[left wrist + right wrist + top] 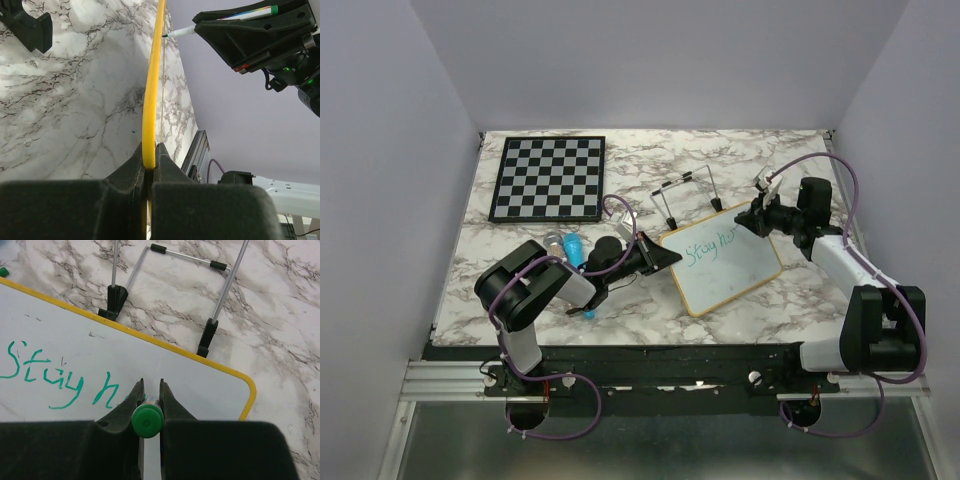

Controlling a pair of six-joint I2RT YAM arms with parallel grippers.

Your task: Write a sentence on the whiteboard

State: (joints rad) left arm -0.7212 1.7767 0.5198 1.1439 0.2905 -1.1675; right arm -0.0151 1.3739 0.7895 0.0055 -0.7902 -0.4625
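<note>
Over whiteboard point(150, 360), right gripper point(151, 385) pinches green marker point(147, 421).

The left arm point(535, 285) folds at the elbow and reaches rightward, low, the left gripper point(662, 257) pinched tight on the frame of the whiteboard point(730, 275). The right arm point(850, 270) stretches forward and leftward, the right gripper point(756, 217) clamped around a green-capped marker point(147, 421)

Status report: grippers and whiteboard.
Left gripper shut on whiteboard edge. Right gripper shut on green marker. Sentence reads "Stay h". Wire stand behind, clear.
</note>
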